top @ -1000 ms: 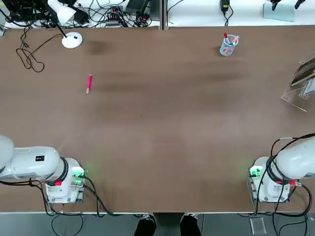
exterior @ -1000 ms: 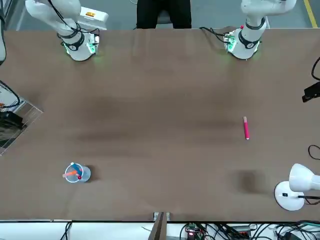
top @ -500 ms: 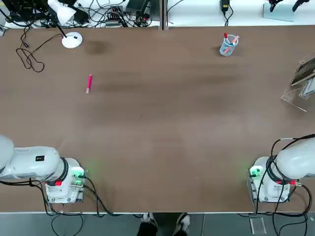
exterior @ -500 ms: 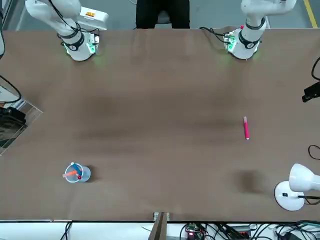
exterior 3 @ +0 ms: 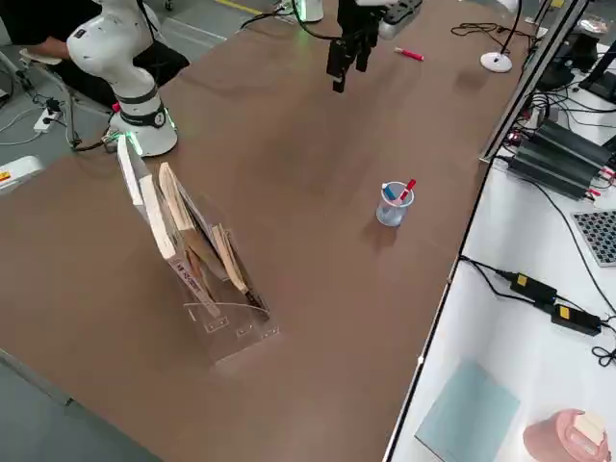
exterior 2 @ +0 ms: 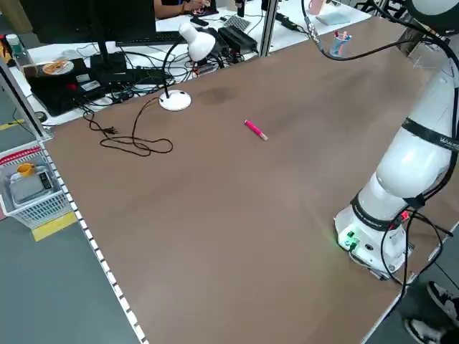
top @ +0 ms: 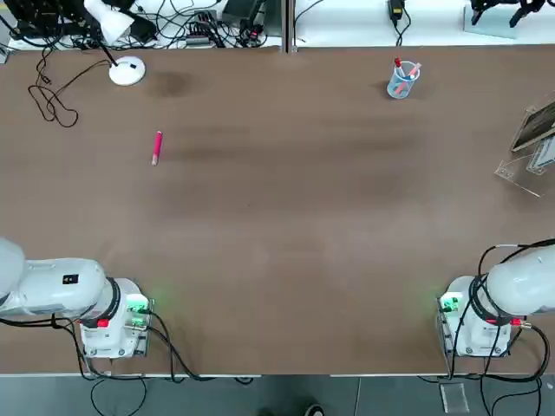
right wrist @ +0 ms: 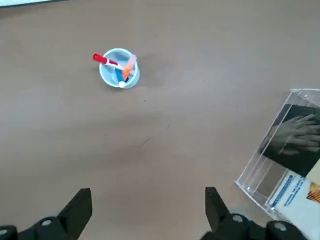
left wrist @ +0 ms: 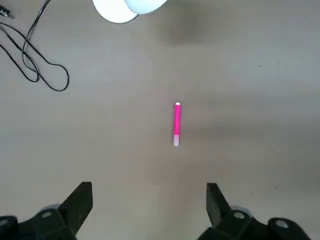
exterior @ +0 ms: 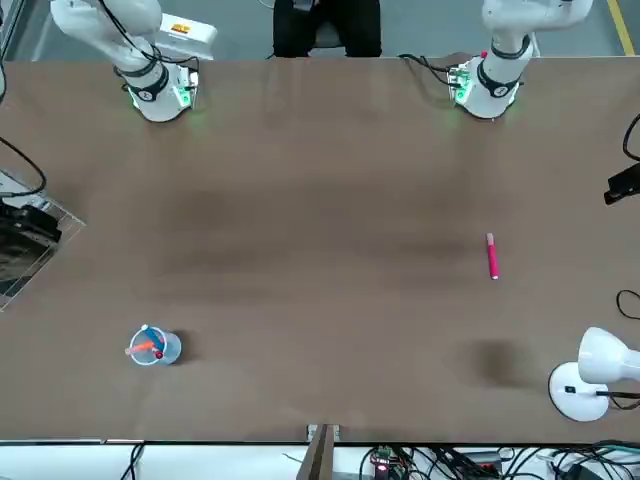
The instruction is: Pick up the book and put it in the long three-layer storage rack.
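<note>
1. No text, brand or number can be read in any view.
2. The left arm [top: 52,286] carries a small dark label with pale marks, too small to read.
3. A booklet in the rack [right wrist: 280,160] shows blue print, illegible.

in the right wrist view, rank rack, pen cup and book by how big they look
1. rack, largest, though cut off by the frame's edge
2. book, standing inside the rack
3. pen cup, smallest
</note>
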Robot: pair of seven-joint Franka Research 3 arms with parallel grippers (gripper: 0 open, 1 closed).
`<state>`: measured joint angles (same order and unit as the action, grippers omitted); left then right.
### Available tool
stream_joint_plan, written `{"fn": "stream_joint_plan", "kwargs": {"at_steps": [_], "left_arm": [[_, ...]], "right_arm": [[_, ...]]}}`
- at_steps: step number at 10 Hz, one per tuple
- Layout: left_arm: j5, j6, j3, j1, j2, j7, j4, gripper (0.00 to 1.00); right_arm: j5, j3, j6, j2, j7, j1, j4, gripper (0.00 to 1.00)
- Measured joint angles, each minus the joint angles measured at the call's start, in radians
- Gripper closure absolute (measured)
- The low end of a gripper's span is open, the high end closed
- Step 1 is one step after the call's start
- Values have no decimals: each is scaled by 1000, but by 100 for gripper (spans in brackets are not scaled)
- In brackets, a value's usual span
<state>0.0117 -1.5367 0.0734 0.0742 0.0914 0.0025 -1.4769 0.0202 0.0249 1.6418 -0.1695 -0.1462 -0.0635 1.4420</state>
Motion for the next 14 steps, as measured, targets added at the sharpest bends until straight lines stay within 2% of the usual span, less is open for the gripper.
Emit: {"fn": "stream_joint_plan", "kwargs": {"at_steps": [4, 7, 14], "left_arm": [[0, 0, 0, -1, 0, 0, 0, 0], [0, 0, 0, -1, 0, 0, 1, 0], [0, 0, 1, -1, 0, 0, 1, 0]], "right_arm": [[-2, -5, -4, 54, 0, -16, 6, 0], [-4, -9, -55, 94, 0, -24, -9, 0], [-4, -12, -66, 100, 1, -37, -7, 0]]}}
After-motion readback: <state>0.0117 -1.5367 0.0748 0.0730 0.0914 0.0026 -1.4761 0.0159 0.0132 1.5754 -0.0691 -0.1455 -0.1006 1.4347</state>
